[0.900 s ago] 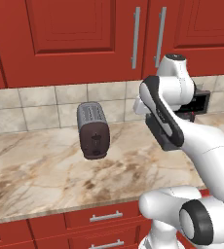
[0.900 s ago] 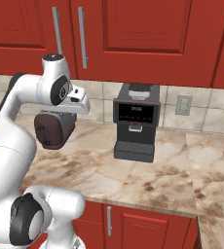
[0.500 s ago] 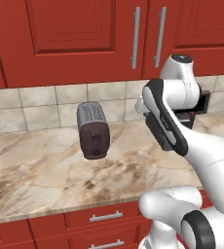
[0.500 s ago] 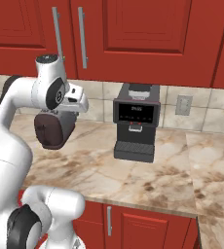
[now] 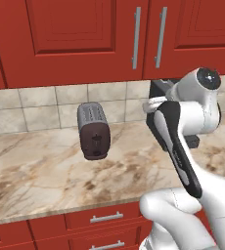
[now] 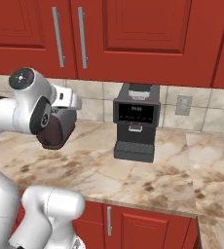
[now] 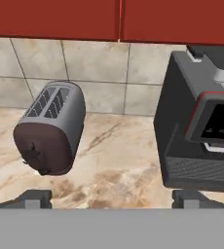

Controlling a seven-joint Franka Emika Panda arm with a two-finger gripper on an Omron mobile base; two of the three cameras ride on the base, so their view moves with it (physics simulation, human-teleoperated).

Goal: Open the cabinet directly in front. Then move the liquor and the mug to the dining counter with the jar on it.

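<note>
The red cabinet (image 5: 85, 34) hangs straight ahead over the counter, both doors shut, with its two bar handles (image 5: 136, 36) side by side at the seam. The same cabinet (image 6: 148, 34) fills the top of the right base view, and its lower edge (image 7: 119, 19) shows in the hand view. My gripper (image 7: 111, 200) is open, its two fingertips (image 7: 36, 198) wide apart with nothing between them. It hovers over the counter below the cabinet, aimed between the toaster and the coffee machine. The liquor, the mug, the jar and the dining counter are out of view.
A dark toaster (image 5: 94, 131) lies on the marbled counter (image 5: 41, 171) to the left of my arm. A black coffee machine (image 6: 136, 121) stands against the tiled wall to the right. Red drawers (image 5: 104, 217) run beneath the counter's front edge.
My arm's upper part has drawn back toward the base and sunk a little. The jaws have spread wide. Toaster and coffee machine have stayed put.
</note>
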